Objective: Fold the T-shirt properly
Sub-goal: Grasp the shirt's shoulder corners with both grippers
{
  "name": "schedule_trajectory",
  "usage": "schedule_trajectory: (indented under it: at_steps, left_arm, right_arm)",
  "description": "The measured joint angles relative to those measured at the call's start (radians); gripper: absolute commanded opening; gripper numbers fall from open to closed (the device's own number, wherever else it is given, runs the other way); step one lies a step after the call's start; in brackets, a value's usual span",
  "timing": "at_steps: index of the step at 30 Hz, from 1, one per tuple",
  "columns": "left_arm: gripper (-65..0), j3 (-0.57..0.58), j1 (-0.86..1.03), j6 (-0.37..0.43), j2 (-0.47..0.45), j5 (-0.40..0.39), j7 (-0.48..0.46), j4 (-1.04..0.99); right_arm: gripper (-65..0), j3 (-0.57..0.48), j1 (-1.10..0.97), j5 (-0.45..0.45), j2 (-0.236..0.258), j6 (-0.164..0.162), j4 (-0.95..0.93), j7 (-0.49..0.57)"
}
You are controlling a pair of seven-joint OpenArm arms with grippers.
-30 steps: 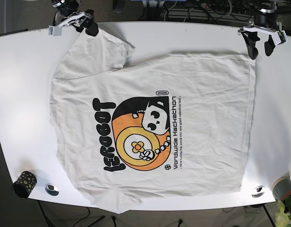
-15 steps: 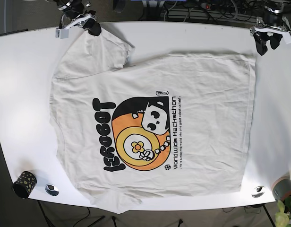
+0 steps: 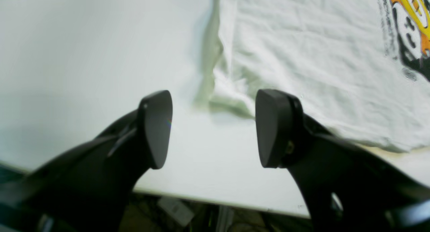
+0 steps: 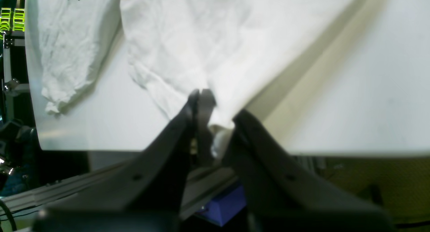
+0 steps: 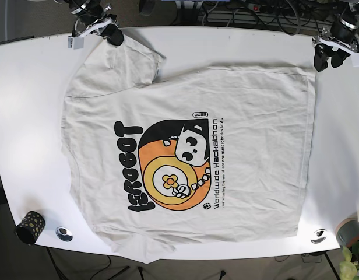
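Broadly, the white rectangular counter (image 5: 34, 116) carries everything, and most of it is covered by the off-white cotton T-shirt (image 5: 238, 111), spread flat with its orange, black and white cartoon print (image 5: 171, 166) facing up and only one sleeve bunched near the far left corner. Both arms reach in from the far edge: the right arm stands over that sleeve corner, the left over the opposite far corner, beside the shirt's hem.

Smaller things sit along the near edge: a grey cup with a reddish band (image 5: 349, 231) at the right corner, a black cylinder with pale spots (image 5: 30, 226) at the left, and two round metal fittings (image 5: 63, 233) set into the counter.

The right gripper (image 4: 201, 94) is clenched on the sleeve's edge, cloth rising in a taut ridge toward its black fingers (image 4: 193, 102). The left gripper (image 3: 213, 127) is spread wide and grasps nothing; its black fingers (image 3: 156, 127) hover above bare counter just off the shirt's crumpled corner.
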Motion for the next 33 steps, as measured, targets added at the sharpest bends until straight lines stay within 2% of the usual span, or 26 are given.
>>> schedule_trajectory:
  at_steps: [5, 7, 13, 27, 29, 33]
  left_arm:
    - [-28.7, -0.005, -0.042, -0.005, -0.018, 0.065, 0.037, -0.052]
    - [-28.7, 0.0, -0.061, -0.05, -0.018, 0.082, 0.039, -0.059]
    - [-28.7, 0.067, -0.113, -0.072, -0.015, 0.148, 0.037, -0.128]
    - [-29.6, 0.146, -0.153, -0.075, -0.025, 0.113, -0.022, -0.2]
    - [-33.8, 0.157, -0.161, -0.078, -0.025, 0.113, -0.021, -0.2]
    - [-47.5, 0.16, -0.181, -0.079, -0.023, 0.126, -0.008, -0.205]
  right_arm:
    - [-65.0, -0.002, 0.001, 0.0, 0.0, 0.0, 0.0, 0.0]
    - [-65.0, -0.002, 0.001, 0.0, 0.0, 0.0, 0.0, 0.0]
    - [-65.0, -0.001, 0.001, 0.0, 0.0, 0.0, 0.0, 0.0]
    - [-65.0, 0.0, 0.008, 0.0, 0.0, 0.0, 0.0, -0.001]
    - [-65.0, 0.0, 0.013, 0.0, 0.0, 0.0, 0.0, -0.004]
    - [-65.0, 0.0, 0.022, 0.0, 0.0, 0.0, 0.0, -0.003]
